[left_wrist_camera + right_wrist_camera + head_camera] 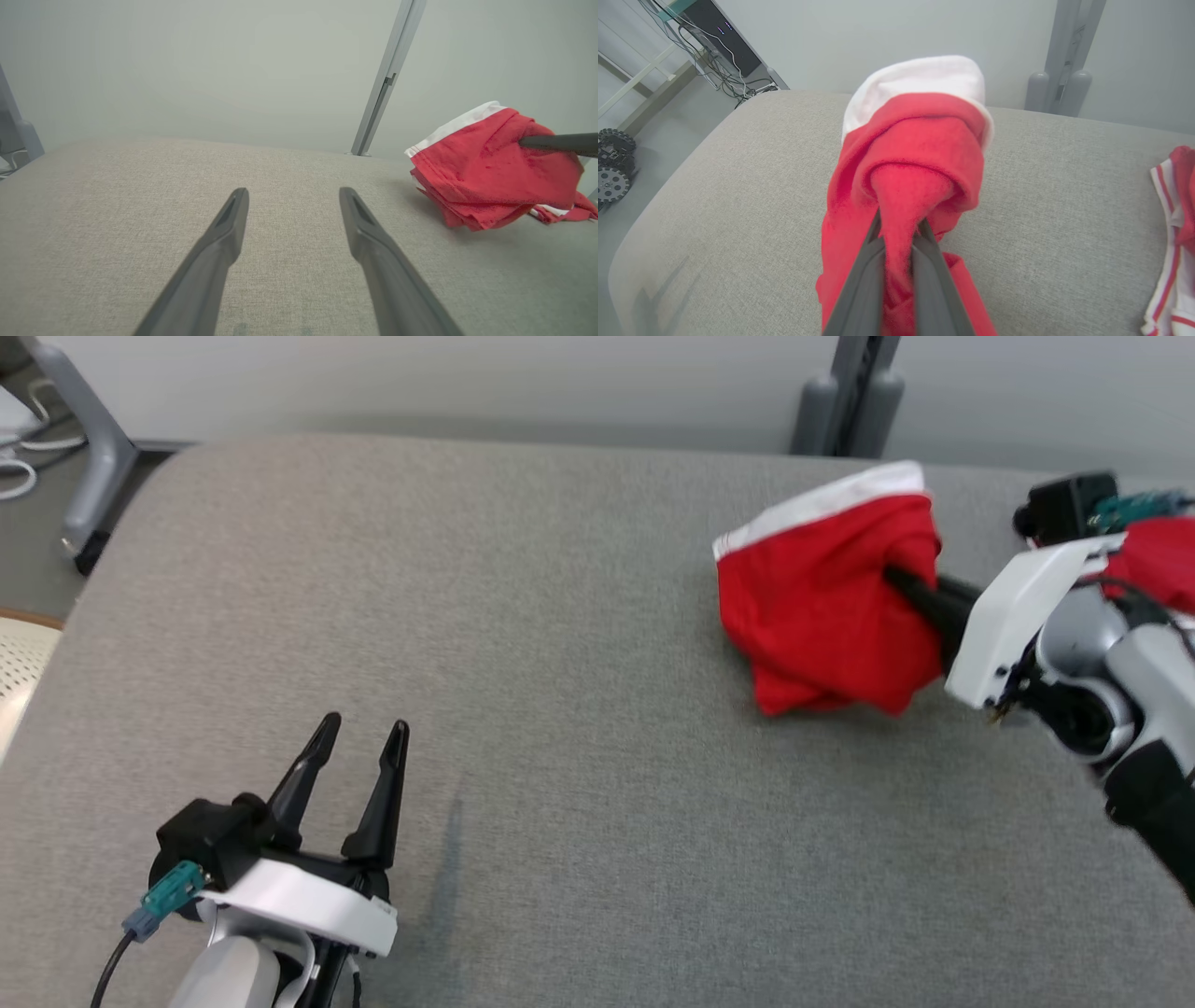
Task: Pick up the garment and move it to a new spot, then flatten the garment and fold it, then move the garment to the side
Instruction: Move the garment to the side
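**Garment** [822,607]: red cloth with a white band along its top edge. Bunched into a loose bundle. Upper right of the head view; right edge of the left wrist view; centre of the right wrist view. It hangs from the right gripper above the surface, white band uppermost and folds drooping below. Whether the lowest folds touch the surface cannot be told.

**Right gripper** [900,224]: jaws nearly closed, pinching a red fold of the garment between the two dark fingers. In the head view it enters from the right edge, fingers pointing left, their tips buried in the cloth.

**Left gripper** [366,723]: lower left of the head view, fingers pointing up the frame. Jaws spread wide, nothing between them. Well apart from the garment, over bare surface.

**Surface** [560,756]: grey woven fabric, rounded corner at upper left of the head view.

**Second cloth** [1174,233]: red and white striped, lying on the surface at the right edge of the right wrist view, apart from the garment.

**Post** [854,392]: grey upright behind the surface, top right of the head view.
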Tool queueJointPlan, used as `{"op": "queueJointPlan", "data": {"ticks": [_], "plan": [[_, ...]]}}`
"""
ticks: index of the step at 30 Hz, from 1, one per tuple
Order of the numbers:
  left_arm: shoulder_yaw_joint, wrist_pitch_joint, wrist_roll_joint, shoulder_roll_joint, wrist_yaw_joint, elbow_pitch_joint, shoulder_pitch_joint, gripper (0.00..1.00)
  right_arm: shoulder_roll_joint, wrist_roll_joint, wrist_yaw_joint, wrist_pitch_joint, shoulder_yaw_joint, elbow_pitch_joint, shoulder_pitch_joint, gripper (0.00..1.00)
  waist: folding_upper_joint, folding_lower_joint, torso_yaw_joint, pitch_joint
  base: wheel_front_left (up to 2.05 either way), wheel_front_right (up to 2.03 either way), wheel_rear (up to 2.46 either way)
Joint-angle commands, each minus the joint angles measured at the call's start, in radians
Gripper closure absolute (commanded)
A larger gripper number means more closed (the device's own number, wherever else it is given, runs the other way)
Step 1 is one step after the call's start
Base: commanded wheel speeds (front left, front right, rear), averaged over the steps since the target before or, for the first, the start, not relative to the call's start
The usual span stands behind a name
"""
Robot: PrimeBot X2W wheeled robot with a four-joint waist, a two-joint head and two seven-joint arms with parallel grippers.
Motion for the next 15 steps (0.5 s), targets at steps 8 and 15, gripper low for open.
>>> {"op": "queueJointPlan", "data": {"ticks": [8, 15], "plan": [[-0.036, 0.000, -0.006, 0.043, -0.001, -0.023, -0.100, 0.00, -0.103, 0.006, 0.001, 0.019, 0.059, -0.033, -0.162, 1.00, 0.0000, 0.0000, -0.065, 0.183, 0.00, 0.00, 0.00], [-0.042, 0.000, -0.012, 0.066, -0.001, -0.031, -0.132, 0.00, -0.200, 0.007, 0.001, 0.054, 0.075, 0.007, -0.249, 1.00, 0.0000, 0.0000, -0.079, 0.238, 0.00, 0.00, 0.00]]}}
